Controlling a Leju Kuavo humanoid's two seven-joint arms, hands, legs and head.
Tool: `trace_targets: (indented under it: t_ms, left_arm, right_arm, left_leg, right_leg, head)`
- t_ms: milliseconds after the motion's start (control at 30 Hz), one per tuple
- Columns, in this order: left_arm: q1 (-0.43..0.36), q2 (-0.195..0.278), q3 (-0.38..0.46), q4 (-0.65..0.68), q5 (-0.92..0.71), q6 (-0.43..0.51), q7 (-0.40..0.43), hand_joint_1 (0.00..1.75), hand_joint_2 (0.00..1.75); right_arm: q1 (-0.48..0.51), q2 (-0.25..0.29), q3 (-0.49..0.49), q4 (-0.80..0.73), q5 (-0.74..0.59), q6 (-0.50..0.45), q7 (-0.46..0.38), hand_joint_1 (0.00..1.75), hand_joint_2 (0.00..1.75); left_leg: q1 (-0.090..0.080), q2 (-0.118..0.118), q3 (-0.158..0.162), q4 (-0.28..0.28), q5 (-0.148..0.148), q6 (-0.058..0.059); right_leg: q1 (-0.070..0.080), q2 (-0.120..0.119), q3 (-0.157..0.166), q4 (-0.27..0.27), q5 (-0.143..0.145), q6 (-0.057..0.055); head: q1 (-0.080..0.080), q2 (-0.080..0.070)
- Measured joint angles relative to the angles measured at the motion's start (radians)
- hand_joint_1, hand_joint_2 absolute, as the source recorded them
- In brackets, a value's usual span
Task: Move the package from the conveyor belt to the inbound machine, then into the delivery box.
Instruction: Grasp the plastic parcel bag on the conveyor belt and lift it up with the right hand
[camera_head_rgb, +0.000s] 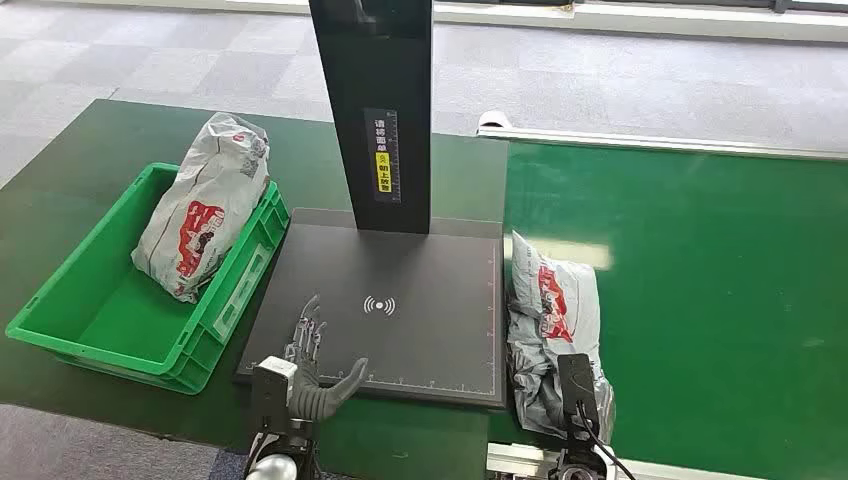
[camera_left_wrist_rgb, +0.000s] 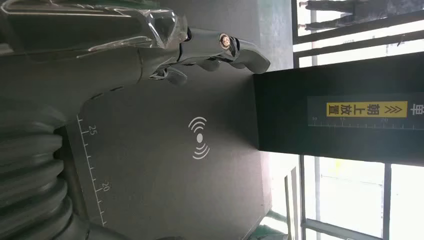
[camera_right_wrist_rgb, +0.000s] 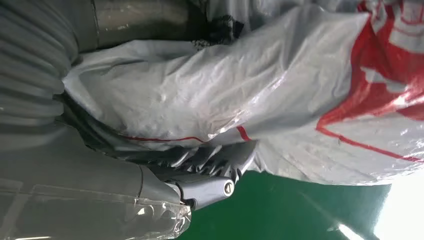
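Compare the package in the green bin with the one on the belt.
The bin package leans against the green bin wall, untouched; the belt package lies flat on the conveyor belt beside the scanner platform, with the right hand on it. Both are grey bags with red print.

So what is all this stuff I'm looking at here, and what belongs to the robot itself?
package on belt: one, grey plastic with red print, on the green conveyor belt beside the machine's plate, the right robot hand on its near end.
package in box: one, grey with red print, leaning in the delivery box.
delivery box: one, green plastic crate, left of the machine.
inbound machine: one, black flat plate with a white wireless mark and a black upright post bearing a yellow label.
conveyor belt: one, green, on the right.
left robot hand: one, dark fingers apart, over the plate's near left corner.
right robot hand: one, grips the belt package.
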Motion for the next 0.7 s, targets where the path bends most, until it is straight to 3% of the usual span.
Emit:
trace_targets:
  t_ms: [467,700]
  left_arm:
    - [0.001,0.002,0.000,0.000,0.005,-0.003,0.000,0.00,1.75]
    - [0.000,0.004,0.006,-0.012,-0.013,0.002,-0.011,0.00,1.75]
  right_arm:
    - [-0.018,-0.002,-0.001,0.014,0.001,0.006,-0.007,1.75,1.75]
    - [-0.002,-0.001,-0.001,-0.001,-0.022,-0.013,-0.099,1.75,1.75]
  left_leg:
    - [0.002,-0.001,0.000,0.000,0.000,0.000]
    - [0.001,-0.005,-0.004,0.000,0.000,0.000]
  right_leg:
    - [0.001,0.000,0.000,0.000,-0.001,0.000]
    - [0.001,-0.003,-0.002,0.000,-0.001,0.000]
  head:
    - [0.000,0.000]
    - [0.000,0.000]
